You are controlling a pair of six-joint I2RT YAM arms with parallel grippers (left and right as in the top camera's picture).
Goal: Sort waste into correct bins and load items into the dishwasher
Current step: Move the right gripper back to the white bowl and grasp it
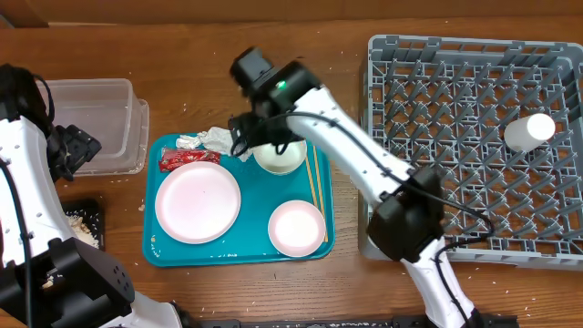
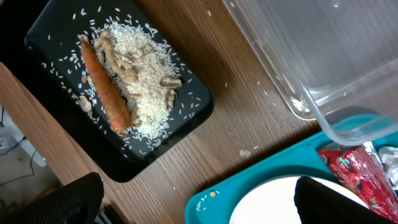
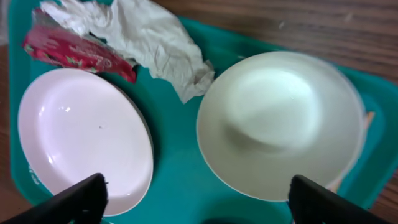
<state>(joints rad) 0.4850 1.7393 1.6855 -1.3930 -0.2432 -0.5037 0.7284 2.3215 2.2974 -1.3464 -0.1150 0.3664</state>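
On the teal tray point(image 1: 244, 251) lie a white plate point(image 1: 197, 202), two white bowls point(image 1: 279, 157) point(image 1: 296, 228), chopsticks point(image 1: 315, 189), a crumpled tissue point(image 1: 208, 139) and a red wrapper point(image 1: 187, 160). My right gripper point(image 1: 258, 129) hovers open and empty over the tray, with the plate point(image 3: 81, 137), bowl point(image 3: 280, 121), tissue point(image 3: 149, 37) and wrapper point(image 3: 74, 50) below it. My left gripper point(image 1: 78, 150) is open and empty point(image 2: 199, 208) between the clear tub point(image 1: 96, 123) and the black tray point(image 1: 84, 223). The black tray point(image 2: 56, 37) holds a carrot point(image 2: 106, 87) and rice point(image 2: 146, 71).
The grey dish rack point(image 1: 474, 146) stands at the right with a small white cup point(image 1: 529, 131) in it. The right arm stretches from the rack's left edge across the tray. Rice grains are scattered on the wood near the black tray.
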